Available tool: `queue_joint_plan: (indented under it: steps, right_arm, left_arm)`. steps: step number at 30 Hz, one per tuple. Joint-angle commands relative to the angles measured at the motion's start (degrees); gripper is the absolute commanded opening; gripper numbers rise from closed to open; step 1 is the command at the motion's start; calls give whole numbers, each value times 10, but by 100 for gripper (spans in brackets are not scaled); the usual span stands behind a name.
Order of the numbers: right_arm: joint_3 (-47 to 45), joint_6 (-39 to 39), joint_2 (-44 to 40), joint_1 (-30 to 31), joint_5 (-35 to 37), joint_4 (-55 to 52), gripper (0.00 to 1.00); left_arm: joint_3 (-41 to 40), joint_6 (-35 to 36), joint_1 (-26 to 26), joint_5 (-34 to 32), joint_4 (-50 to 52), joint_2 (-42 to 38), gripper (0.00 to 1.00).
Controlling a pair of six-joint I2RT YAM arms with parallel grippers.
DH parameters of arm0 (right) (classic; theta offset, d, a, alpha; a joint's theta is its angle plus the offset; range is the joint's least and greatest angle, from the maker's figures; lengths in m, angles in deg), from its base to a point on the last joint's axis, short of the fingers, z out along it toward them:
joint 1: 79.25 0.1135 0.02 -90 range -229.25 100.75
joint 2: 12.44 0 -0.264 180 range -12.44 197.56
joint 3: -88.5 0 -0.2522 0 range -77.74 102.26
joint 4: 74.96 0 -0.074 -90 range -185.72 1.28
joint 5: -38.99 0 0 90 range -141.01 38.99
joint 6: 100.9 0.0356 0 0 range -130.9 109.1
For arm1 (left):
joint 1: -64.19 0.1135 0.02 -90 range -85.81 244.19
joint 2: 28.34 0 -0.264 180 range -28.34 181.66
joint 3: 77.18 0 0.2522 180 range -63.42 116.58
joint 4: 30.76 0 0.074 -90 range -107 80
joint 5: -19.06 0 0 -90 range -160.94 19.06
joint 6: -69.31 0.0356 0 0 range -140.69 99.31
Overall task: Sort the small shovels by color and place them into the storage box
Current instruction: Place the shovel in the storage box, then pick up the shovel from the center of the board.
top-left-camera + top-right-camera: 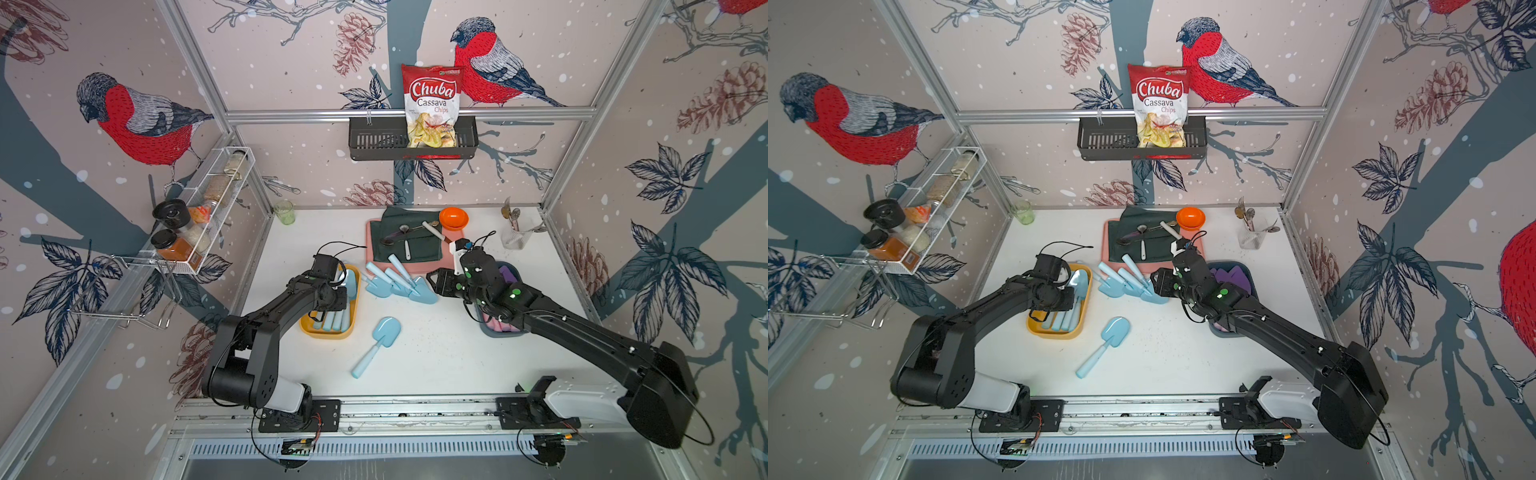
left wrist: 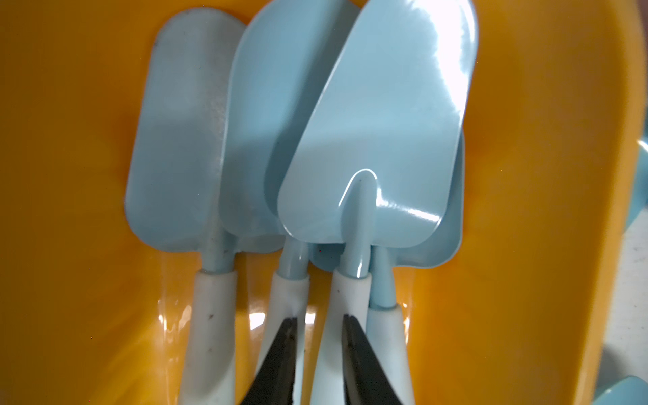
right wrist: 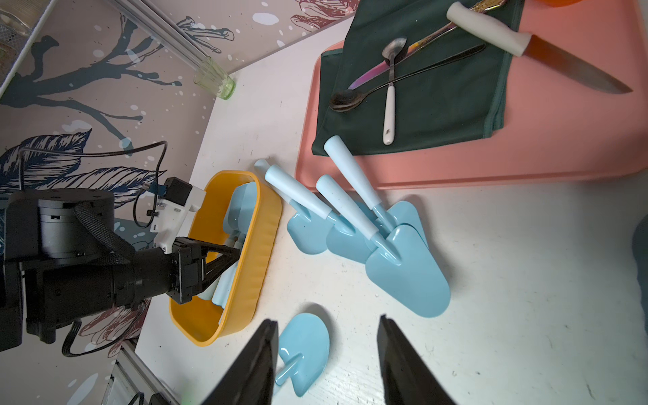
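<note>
We see the left claw dipped into the yellow box. Its two black fingers stand narrowly apart among the pale handles of the light blue shovels lying there. There are four of them, side by side and partly stacked, with all the blades pointing one way. One handle runs between the fingers, and the fingertips overlap the handles next to it. We cannot tell whether the claw is pinching that handle or has let it go.

The right claw hangs released above the white surface, its fingers wide apart with nothing gripped between them. Just beside one finger, a lone blue shovel lies flat on the surface, apart from the others.

A fanned heap of blue shovels lies between the yellow box and the pink tray. Their blades overlap, and one handle reaches over the tray's edge.

In a top view, the right arm crosses above a grey-blue box, and purple shovels show inside it beside the arm.
</note>
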Motion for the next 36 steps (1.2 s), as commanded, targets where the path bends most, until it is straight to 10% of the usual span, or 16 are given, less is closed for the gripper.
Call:
queue_joint_plan:
  steps: [1, 20, 36]
  right_arm:
    - [-1, 6, 0, -1, -1, 12, 50]
    - [20, -8, 35, -1, 0, -27, 50]
    - [23, 13, 127, 37, -91, -14, 50]
  left_arm:
    - [-4, -9, 5, 3, 0, 7, 24]
    - [-46, 144, 7, 153, -67, -208, 41]
    - [4, 150, -52, 203, -16, -181, 48]
